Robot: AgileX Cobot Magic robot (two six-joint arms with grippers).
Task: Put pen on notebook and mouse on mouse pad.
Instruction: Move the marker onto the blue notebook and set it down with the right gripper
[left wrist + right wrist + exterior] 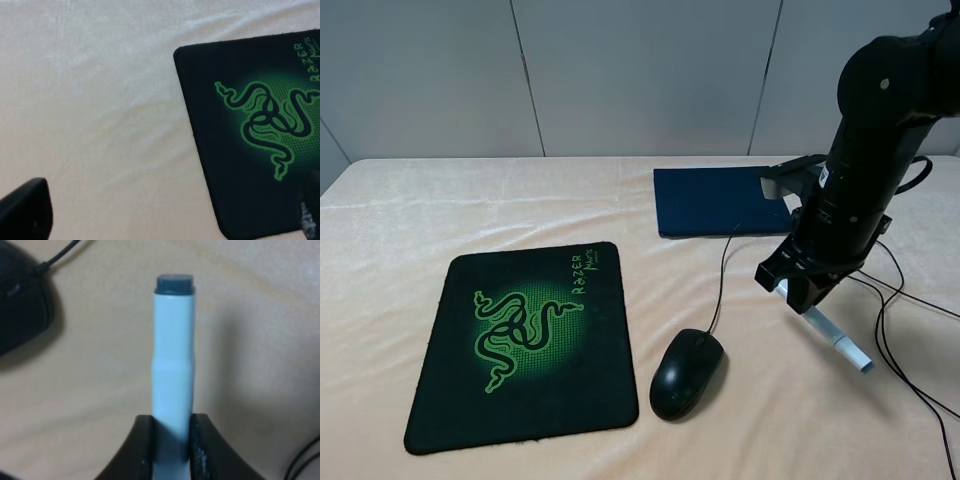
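Observation:
My right gripper (807,298) is shut on the white pen (842,342), to the right of the mouse and in front of the notebook. In the right wrist view the pen (172,350) sticks out from between the two black fingers (137,450), dark tip ahead. The black mouse (687,373) lies on the cloth just right of the mouse pad (530,340). The navy notebook (720,200) lies flat at the back. My left gripper (170,215) is open over the cloth beside the mouse pad (250,140); it does not show in the high view.
The mouse cable (720,285) runs from the mouse back towards the notebook. Black arm cables (905,330) trail over the cloth at the right. The mouse's edge (22,300) shows close to the pen in the right wrist view.

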